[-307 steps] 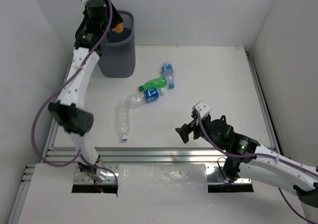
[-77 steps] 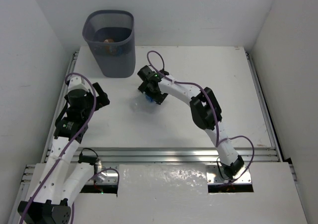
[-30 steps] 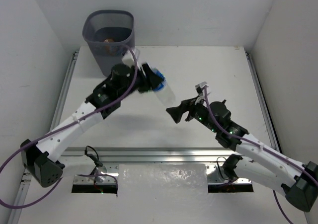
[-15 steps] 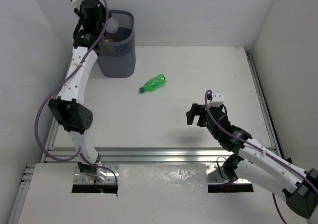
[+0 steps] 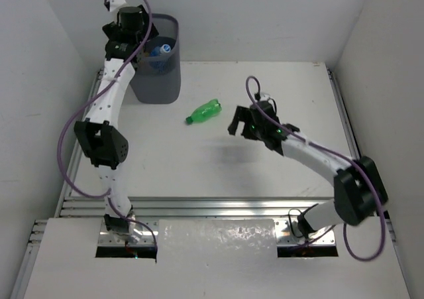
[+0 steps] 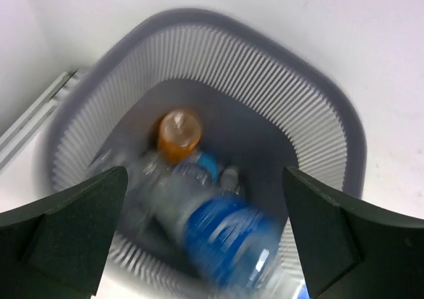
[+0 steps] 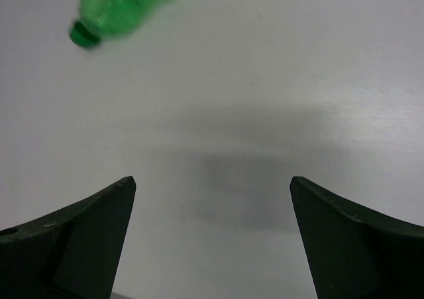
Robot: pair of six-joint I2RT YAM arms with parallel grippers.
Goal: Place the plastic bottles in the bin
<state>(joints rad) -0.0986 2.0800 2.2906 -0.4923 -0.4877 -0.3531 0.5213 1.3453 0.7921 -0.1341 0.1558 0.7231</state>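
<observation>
Left gripper (image 6: 204,179) hung above the bin (image 5: 159,80), which stood at the far left corner of the table (image 5: 285,93). Its fingers (image 6: 66,239) were spread wide with nothing gripped between them. Looking down through the wrist camera, an orange bottle (image 6: 179,134) lay at the bottom of the bin. A blue-labelled clear bottle (image 6: 228,236) lay nearer the camera, heavily blurred. Other clear bottles showed beside it, too smeared to count. From the overhead camera a blue cap (image 5: 163,48) showed just inside the rim. One green bottle (image 5: 203,111) lay on its side on the table, well apart from the bin, its cap end pointing toward the near left. Right gripper (image 7: 212,179) was to the right of that bottle, near but not touching. Its fingers (image 7: 73,246) were also set wide, with only bare table and a soft grey shadow (image 7: 232,173) between them. In the right wrist view the green bottle sat at the upper left corner, blurred, outside the span of the fingers.
</observation>
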